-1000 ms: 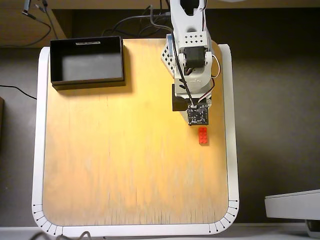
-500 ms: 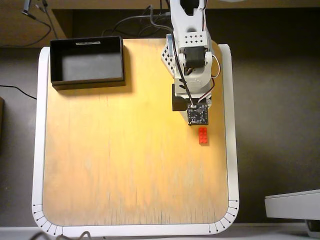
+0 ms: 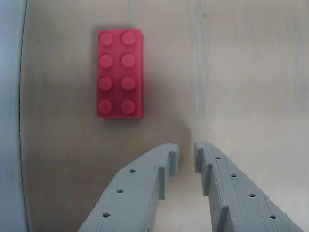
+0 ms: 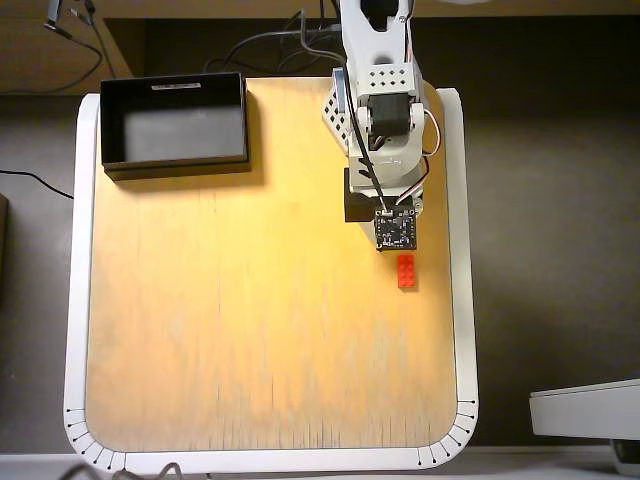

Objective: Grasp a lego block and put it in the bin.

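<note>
The red lego block (image 3: 119, 73) lies flat, studs up, on the wooden table in the wrist view, ahead and to the left of my gripper (image 3: 186, 152). The grey jaws are nearly together with only a narrow gap, and they hold nothing. In the overhead view the block (image 4: 407, 271) lies just below the arm's wrist (image 4: 395, 230), which hides the fingertips. The black bin (image 4: 175, 82) stands at the table's far left corner in the overhead view, away from the arm, and shows nothing inside.
The wooden tabletop (image 4: 250, 320) has a white rim (image 4: 465, 300); the block lies close to its right edge in the overhead view. That rim shows as a pale strip (image 3: 9, 116) at the left of the wrist view. Cables (image 4: 260, 45) run behind the table.
</note>
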